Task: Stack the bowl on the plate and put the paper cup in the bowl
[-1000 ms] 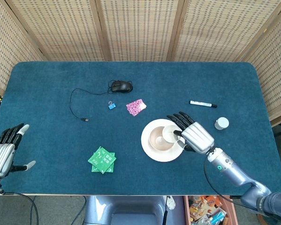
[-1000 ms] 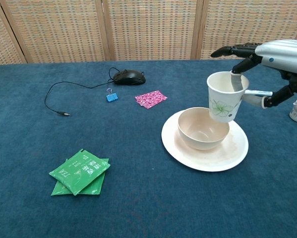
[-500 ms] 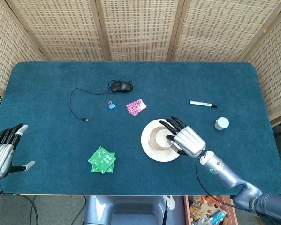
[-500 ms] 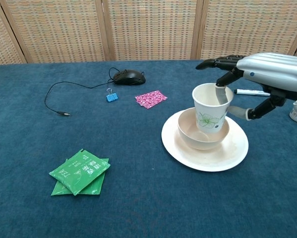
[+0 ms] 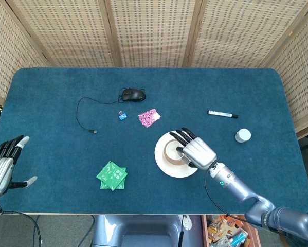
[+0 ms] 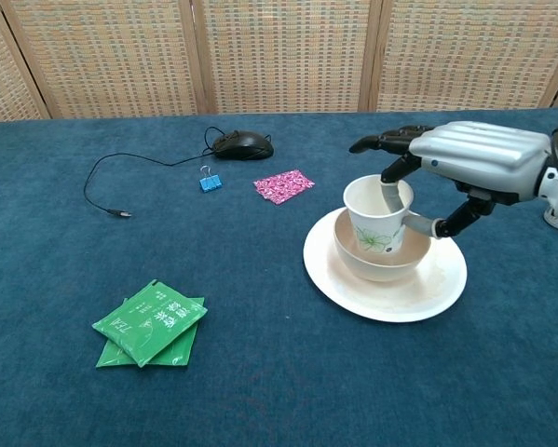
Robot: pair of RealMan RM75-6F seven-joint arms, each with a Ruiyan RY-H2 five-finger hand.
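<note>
Blue felt table before wicker screens.

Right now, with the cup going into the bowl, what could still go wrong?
The right hand pinches the paper cup at its rim, one finger inside; pulling away could drag or tip the cup. The cup looks upright in the bowl, but it might topple on release. A sideways nudge could slide the bowl on the plate.

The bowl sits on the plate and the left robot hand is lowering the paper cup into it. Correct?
Not the left. The chest view shows the right robot hand holding the paper cup in the bowl, which sits on the plate. The left robot hand is empty.
</note>
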